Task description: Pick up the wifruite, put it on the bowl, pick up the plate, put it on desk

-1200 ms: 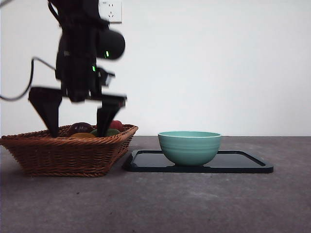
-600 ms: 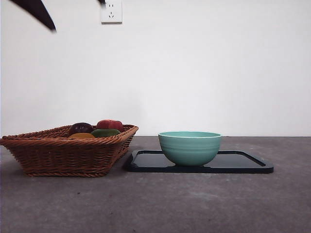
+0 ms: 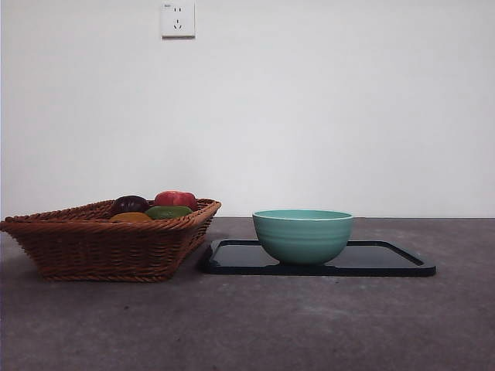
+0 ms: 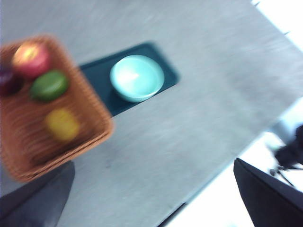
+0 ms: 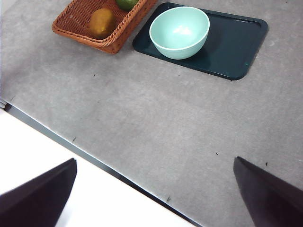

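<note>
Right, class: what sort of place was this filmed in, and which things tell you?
Probably a lab or test room set up as a kitchen scene, not a real home: a bare white wall with one power socket, a plain grey desk, and staged props, a wicker basket of fruit and a bowl on a black tray.

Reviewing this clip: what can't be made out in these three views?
- Front view: the yellow fruit is mostly hidden by the basket rim; the inside of the bowl is out of sight at this low angle; neither arm shows.
- Left wrist view: motion blur smears the fruit skins; the dark purple fruit is cut by the edge.
- Right wrist view: the green fruit and most of the basket are cut off by the edge.
</note>
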Controlling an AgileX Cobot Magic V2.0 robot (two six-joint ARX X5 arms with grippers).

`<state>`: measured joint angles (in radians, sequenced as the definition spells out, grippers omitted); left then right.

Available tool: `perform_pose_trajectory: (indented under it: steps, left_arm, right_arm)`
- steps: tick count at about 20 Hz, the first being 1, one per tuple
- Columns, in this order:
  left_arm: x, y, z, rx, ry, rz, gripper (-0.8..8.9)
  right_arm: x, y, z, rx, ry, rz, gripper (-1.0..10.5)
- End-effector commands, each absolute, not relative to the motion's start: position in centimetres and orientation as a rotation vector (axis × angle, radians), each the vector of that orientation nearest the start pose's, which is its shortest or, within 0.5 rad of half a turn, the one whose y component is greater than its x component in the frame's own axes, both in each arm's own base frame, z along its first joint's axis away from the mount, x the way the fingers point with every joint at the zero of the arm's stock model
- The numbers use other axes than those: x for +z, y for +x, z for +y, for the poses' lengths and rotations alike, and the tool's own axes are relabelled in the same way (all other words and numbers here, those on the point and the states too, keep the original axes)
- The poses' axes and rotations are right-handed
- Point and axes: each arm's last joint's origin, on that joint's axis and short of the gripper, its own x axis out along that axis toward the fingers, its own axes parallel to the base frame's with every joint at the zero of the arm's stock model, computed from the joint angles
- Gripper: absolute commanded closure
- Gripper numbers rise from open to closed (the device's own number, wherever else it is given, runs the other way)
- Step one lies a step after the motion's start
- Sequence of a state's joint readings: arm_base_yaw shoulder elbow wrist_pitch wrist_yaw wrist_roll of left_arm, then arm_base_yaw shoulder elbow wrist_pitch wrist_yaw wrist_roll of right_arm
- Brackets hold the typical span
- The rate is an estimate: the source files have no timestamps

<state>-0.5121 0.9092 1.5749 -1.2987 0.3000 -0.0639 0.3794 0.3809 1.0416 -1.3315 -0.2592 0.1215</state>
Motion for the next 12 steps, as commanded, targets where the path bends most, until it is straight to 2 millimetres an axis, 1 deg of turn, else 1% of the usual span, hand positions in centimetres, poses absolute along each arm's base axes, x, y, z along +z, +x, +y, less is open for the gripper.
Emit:
perform_pose_trajectory:
  steps: [1,4,7,10,12]
  left_arm:
    - [45.0,6.0,-4.6,-0.813,0.032,0.633,2.47]
    - [43.1,4.1,-3.5,-0.816,0.033,0.626,2.47]
    - [41.3,2.7,-2.7,-0.817,0.031,0.612,2.47]
    - [40.0,2.0,-2.3,-0.842,0.022,0.594,2.47]
    - [39.6,1.9,-2.3,-0.849,0.022,0.597,2.47]
  right_arm:
    - [34.3,0.3,0.9,0.577,0.081,0.697,3.9]
    - [34.3,0.3,0.9,0.578,0.082,0.693,3.9]
    - [34.4,0.4,1.0,0.578,0.082,0.689,3.9]
    - [34.4,0.4,1.0,0.578,0.082,0.689,3.9]
    - [34.4,0.4,1.0,0.578,0.083,0.685,3.9]
